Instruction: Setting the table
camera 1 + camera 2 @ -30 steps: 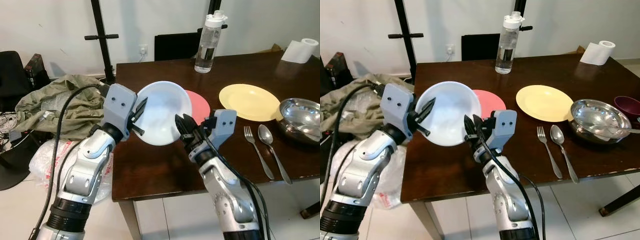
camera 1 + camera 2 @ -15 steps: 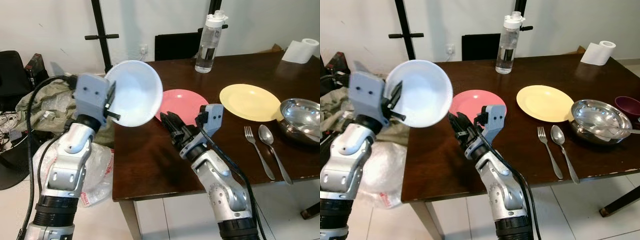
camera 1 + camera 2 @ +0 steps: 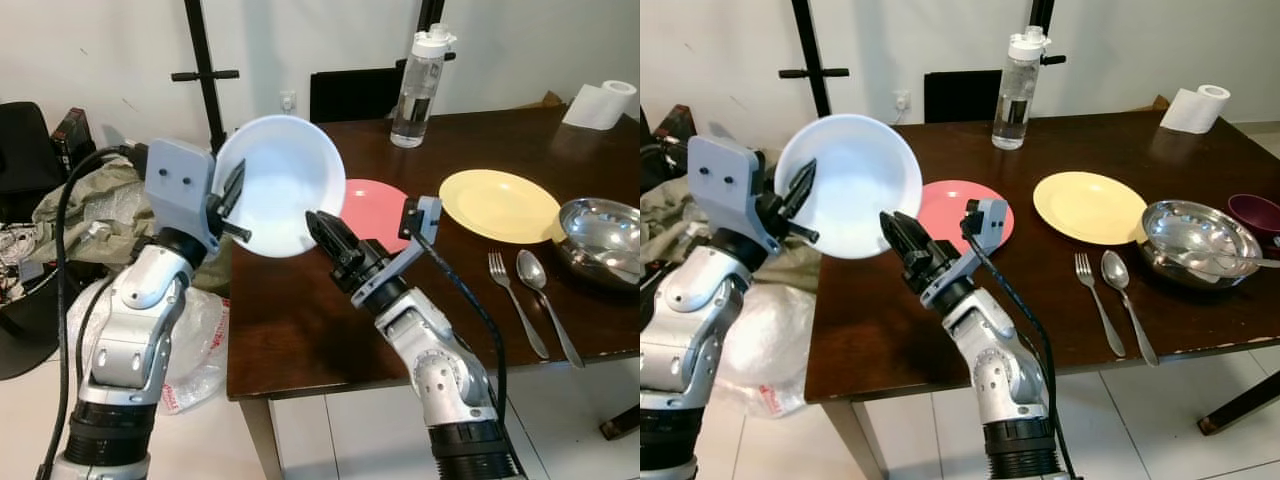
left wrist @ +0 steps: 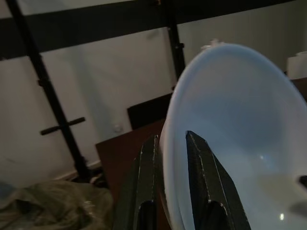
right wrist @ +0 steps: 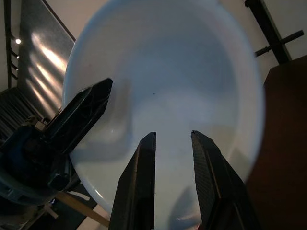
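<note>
A white bowl (image 3: 285, 185) hangs tilted in the air over the table's far left corner. My left gripper (image 3: 235, 200) is shut on its left rim, one finger inside and one outside; the left wrist view shows the rim pinched between the fingers (image 4: 206, 191). My right gripper (image 3: 322, 228) reaches up from below. It is open, with its tips just at the bowl's lower edge. In the right wrist view the bowl (image 5: 168, 81) spreads behind the right gripper (image 5: 173, 135). A pink plate (image 3: 375, 205) lies on the dark table (image 3: 320, 330).
To the right lie a yellow plate (image 3: 500, 203), a fork (image 3: 515, 300), a spoon (image 3: 545, 290) and a steel bowl (image 3: 600, 230), with a purple bowl (image 3: 1255, 212) beyond. A water bottle (image 3: 415, 85), paper roll (image 3: 605, 100) and black chair (image 3: 350, 92) stand at the back. Bags lie on the floor at left.
A second ago the bowl sat low over the pink plate; my left gripper lifted it up and left, then brought it slightly back. My right gripper rose to its lower edge.
</note>
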